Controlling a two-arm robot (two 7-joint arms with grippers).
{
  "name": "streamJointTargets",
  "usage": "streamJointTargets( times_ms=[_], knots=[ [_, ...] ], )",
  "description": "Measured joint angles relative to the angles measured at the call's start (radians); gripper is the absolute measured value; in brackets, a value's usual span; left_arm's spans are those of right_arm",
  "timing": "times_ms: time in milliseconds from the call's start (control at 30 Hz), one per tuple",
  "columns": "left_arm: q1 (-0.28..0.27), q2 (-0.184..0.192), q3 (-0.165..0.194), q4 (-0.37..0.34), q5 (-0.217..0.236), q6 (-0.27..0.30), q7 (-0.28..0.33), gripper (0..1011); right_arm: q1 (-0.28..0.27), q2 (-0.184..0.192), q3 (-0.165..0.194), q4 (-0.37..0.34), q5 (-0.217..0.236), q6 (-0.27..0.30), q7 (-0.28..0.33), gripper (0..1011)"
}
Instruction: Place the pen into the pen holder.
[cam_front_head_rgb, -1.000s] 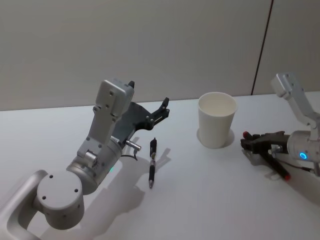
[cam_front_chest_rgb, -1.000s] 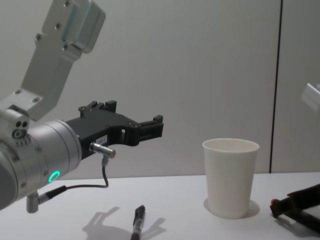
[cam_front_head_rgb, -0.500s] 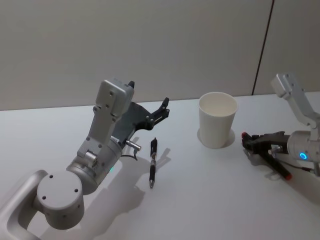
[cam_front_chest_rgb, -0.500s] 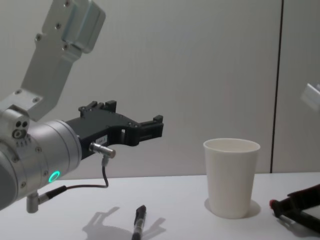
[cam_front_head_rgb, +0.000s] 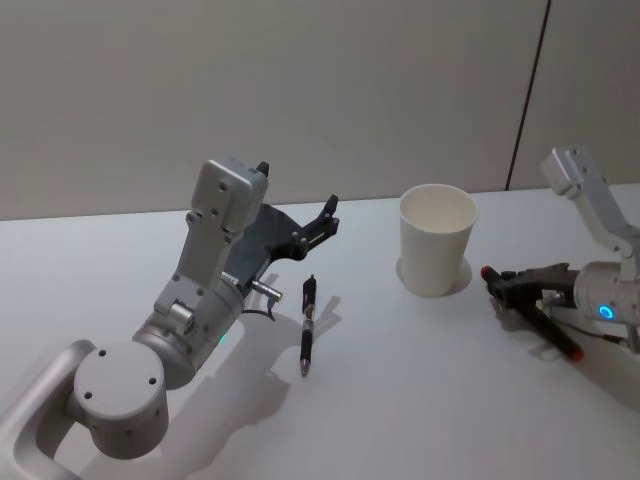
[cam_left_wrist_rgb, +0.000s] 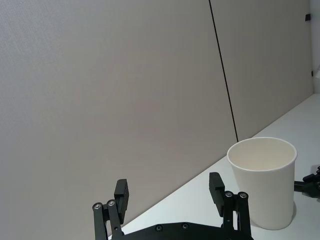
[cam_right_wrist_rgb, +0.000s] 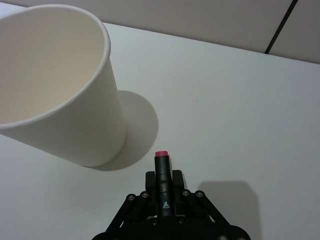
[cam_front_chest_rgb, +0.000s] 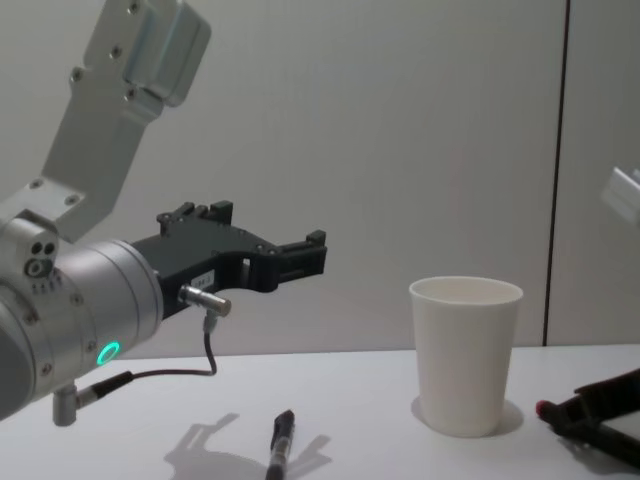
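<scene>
The pen holder, a plain white paper cup, is seen standing upright on the white table, right of centre and toward the far side. The right gripper is held low over the table just to the right of the cup, pointing at it but not touching it. Its jaws are closed on a red-ended pen, whose red end sticks out past the fingertips toward the cup's base. In the right wrist view the cup's wall is seen close to that red end, with a strip of bare table between them.

The left gripper is held raised on the left side, well apart from the cup, with its jaws spread wide. A black pen is seen lying flat on the table just to the right of the left arm, running from near to far, untouched by either gripper.
</scene>
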Motion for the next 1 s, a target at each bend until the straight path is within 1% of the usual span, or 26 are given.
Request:
streamJointTargets(
  times_ms=[400, 633, 867, 1000],
  knots=[
    [0.0, 0.0, 0.0, 0.0, 0.0, 0.0, 0.0, 1001, 0.0, 0.0, 0.0, 0.0, 0.0, -0.001, 0.0, 185],
    [0.0, 0.0, 0.0, 0.0, 0.0, 0.0, 0.0, 1001, 0.0, 0.004, -0.001, -0.006, -0.012, -0.016, -0.003, 185],
    [0.0, 0.0, 0.0, 0.0, 0.0, 0.0, 0.0, 1001, 0.0, 0.011, 0.005, -0.025, -0.033, -0.061, -0.016, 184],
    [0.0, 0.0, 0.0, 0.0, 0.0, 0.0, 0.0, 1001, 0.001, 0.014, 0.008, -0.037, -0.046, -0.101, -0.024, 184]
  ],
)
